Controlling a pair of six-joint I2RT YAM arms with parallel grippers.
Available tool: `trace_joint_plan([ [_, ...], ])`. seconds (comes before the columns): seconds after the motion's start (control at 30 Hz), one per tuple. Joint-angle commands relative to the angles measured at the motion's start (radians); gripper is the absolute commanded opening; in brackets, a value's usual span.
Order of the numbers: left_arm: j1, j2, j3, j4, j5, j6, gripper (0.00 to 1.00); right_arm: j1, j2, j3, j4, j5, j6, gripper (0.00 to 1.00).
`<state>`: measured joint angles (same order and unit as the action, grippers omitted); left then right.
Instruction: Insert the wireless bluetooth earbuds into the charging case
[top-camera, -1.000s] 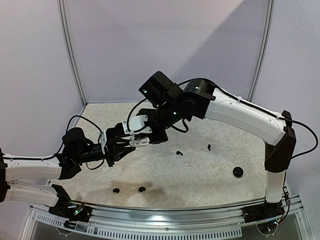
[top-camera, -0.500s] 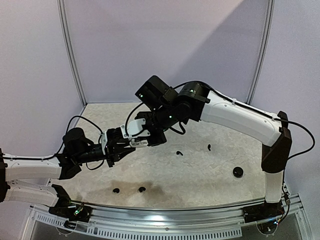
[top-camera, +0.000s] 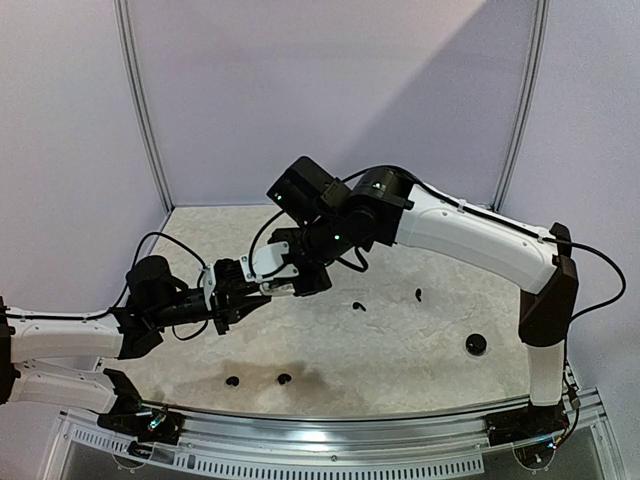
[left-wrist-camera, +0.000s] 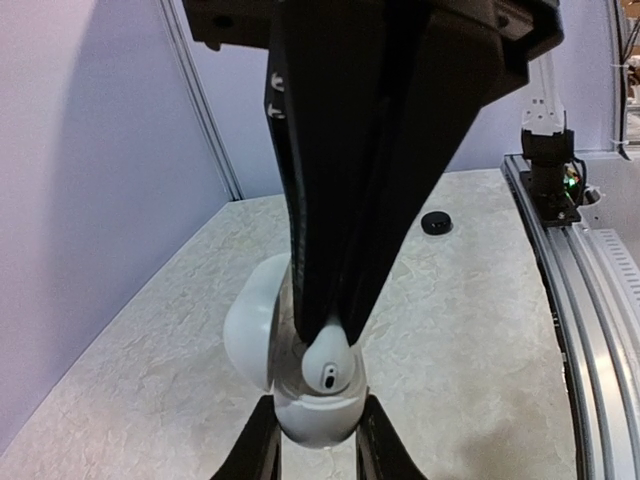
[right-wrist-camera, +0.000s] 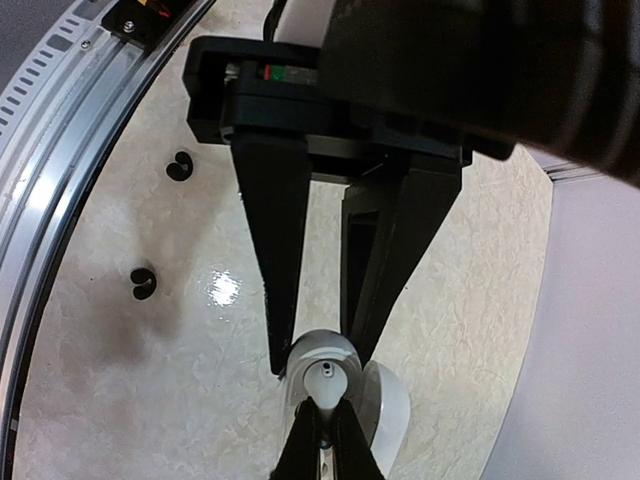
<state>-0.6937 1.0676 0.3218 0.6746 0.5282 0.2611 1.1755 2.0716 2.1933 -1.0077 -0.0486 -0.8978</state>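
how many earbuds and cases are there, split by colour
black earbuds: 4
white earbud: 1 (no second one shows)
white charging case, lid open: 1
black round case: 1
total: 7

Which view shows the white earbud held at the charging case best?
Left wrist: the white earbud is large and central, pinched by the right gripper at the charging case. Right wrist shows it smaller; top external, barely a speck.
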Motion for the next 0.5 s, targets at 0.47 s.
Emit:
trace_joint_plan([
  [0.47, -0.02, 0.0, 0.006, 0.037, -0.003, 0.024, 0.0, 0.006, 0.043, -0.023, 0.056, 0.136, 0.01, 0.19],
])
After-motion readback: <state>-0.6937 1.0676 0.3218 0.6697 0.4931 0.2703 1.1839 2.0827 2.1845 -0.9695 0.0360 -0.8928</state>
